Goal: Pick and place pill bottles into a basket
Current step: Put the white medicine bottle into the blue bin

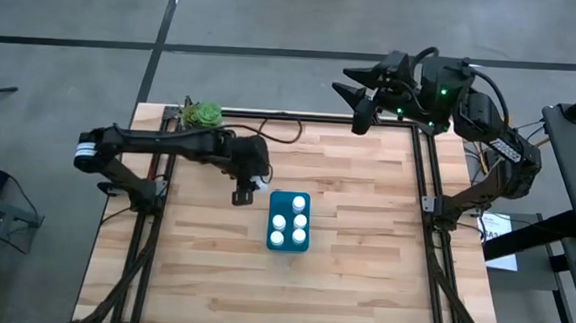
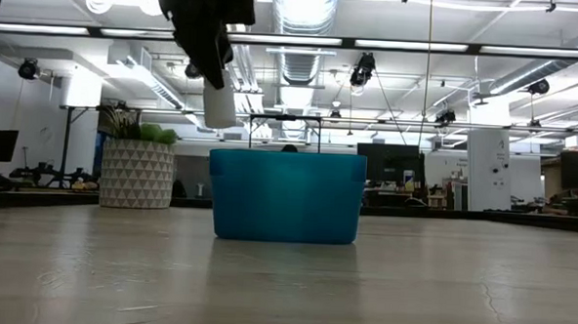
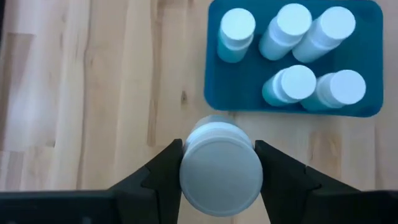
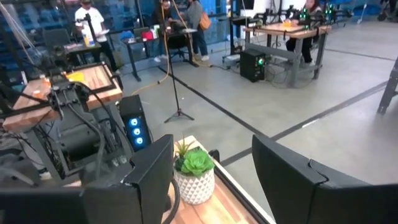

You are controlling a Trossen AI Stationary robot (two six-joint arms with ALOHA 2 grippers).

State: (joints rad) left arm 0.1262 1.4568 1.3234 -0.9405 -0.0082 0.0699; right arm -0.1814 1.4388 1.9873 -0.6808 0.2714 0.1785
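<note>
left tool [image 3: 219,171]: clamped on a bottle [image 3: 220,168], fingers [image 3: 163,173] on both sides of it; held above the desk [image 1: 364,236], just beside the basket [image 1: 289,222], on its left in the high view
held bottle: white, cap toward the wrist camera; low view shows it hanging upright under the tool [image 2: 212,56], clear of the desk, higher than the basket rim [image 2: 287,154]
basket: teal, mid-desk, long side running away from the desk's front
bottles in basket: five [image 3: 298,84], white caps; left wrist view shows three in one row, two in the other; an open spot next to the pair
right tool [image 1: 362,94]: fingers [image 4: 152,168] apart, holding nothing; raised by the desk's far right corner, well apart from the basket
plant pot [image 1: 203,114]: far left desk edge, green plant in it; also in low view [image 2: 137,173], left of the basket
background: people [image 4: 87,22] at benches in right wrist view
</note>
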